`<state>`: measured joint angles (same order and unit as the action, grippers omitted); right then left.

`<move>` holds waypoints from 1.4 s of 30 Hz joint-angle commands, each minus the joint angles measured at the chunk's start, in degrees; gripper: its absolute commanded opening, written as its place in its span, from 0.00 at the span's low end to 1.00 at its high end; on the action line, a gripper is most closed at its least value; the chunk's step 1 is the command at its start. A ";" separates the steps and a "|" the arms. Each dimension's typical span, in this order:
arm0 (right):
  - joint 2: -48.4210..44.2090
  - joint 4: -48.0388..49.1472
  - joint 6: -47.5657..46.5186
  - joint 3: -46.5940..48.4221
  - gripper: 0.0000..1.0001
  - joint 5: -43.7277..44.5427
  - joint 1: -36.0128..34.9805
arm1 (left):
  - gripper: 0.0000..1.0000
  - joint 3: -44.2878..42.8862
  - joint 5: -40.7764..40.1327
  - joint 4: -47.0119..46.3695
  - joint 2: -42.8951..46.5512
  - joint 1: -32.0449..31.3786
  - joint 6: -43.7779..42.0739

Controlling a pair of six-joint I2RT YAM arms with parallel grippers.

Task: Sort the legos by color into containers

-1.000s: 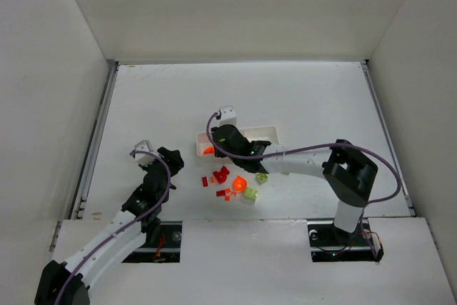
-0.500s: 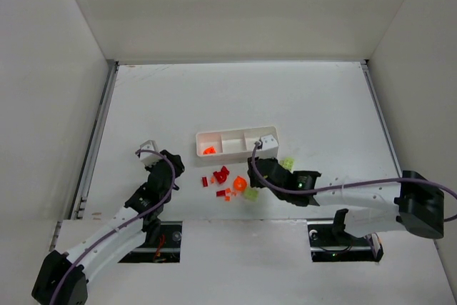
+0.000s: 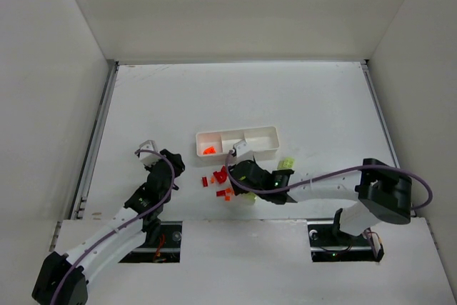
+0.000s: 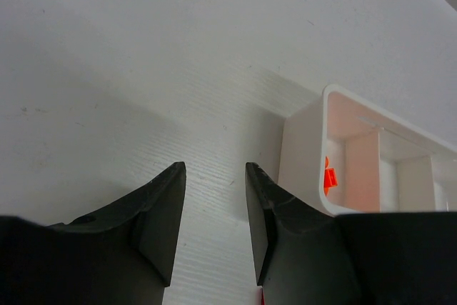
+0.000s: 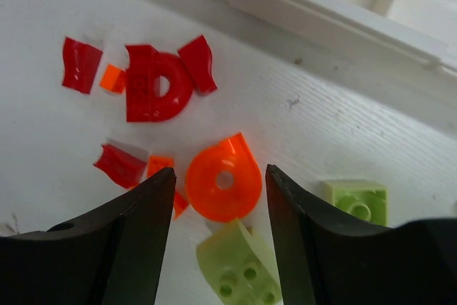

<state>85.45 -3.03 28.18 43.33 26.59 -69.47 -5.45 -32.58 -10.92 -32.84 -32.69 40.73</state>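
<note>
Leaning in low over the loose pile, the right arm (image 3: 314, 185) held its jaws wide apart and empty, one on either side of the orange round lego (image 5: 223, 178) without touching it. That piece lay flat on the tabletop (image 3: 321, 98), just off the near long wall of the white tray (image 3: 246, 131). A pale green round lego (image 5: 239, 262) sat right against it on the side away from the tray, and a green brick (image 5: 355, 201) lay close by. The red D-shaped lego (image 5: 153, 83) and a few small red and orange bits lay along the same near wall, toward the tray's left end.

The left arm's jaws stood partly open with nothing between them, over bare tabletop just short of the tray's left end. One orange lego (image 4: 329, 176) already lay in that end compartment; the other two looked empty.

To my eye the orange piece would be feather-light, stiff and glossy, a thin disc with a hole in it, so liable to squirt out sideways under a pinch. I'd take it across its rounded rim, low against the tabletop, squeezing gently and keeping clear of the pale green neighbour.
</note>
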 commanded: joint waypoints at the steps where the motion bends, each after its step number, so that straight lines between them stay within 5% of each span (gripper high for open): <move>1: 3.39 9.08 -1.82 4.91 0.59 -3.38 1.05 | 0.36 -0.87 -0.12 -2.35 -0.20 -0.66 -0.48; 3: 5.94 11.19 -1.56 6.23 0.58 -3.91 1.05 | 0.36 -0.87 0.06 -2.70 -0.56 -0.58 -0.56; 7: 9.56 10.50 -2.52 9.31 0.40 -4.79 0.88 | 0.37 -0.70 0.15 -2.79 -0.21 -0.67 -0.48; 15: 13.07 10.41 -1.73 10.11 0.44 -6.28 0.52 | 0.38 -0.35 0.41 -2.79 0.23 0.04 -0.04; 29: 11.50 9.53 -1.82 10.55 0.19 -4.44 0.52 | 0.38 -0.52 0.15 -3.50 -1.00 -0.31 -0.12; 36: 7.72 9.53 -1.91 9.23 0.21 -4.70 0.52 | 0.37 -0.87 0.50 -3.94 -0.92 -0.93 -1.09; 42: 11.14 9.70 -1.82 10.02 0.54 -1.64 1.31 | 0.38 -2.27 0.94 -1.40 6.55 -0.93 -3.81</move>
<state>95.42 4.97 26.26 52.80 22.15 -68.58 -5.50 -31.59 -12.14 -29.23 -33.71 39.16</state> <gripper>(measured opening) 0.525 0.377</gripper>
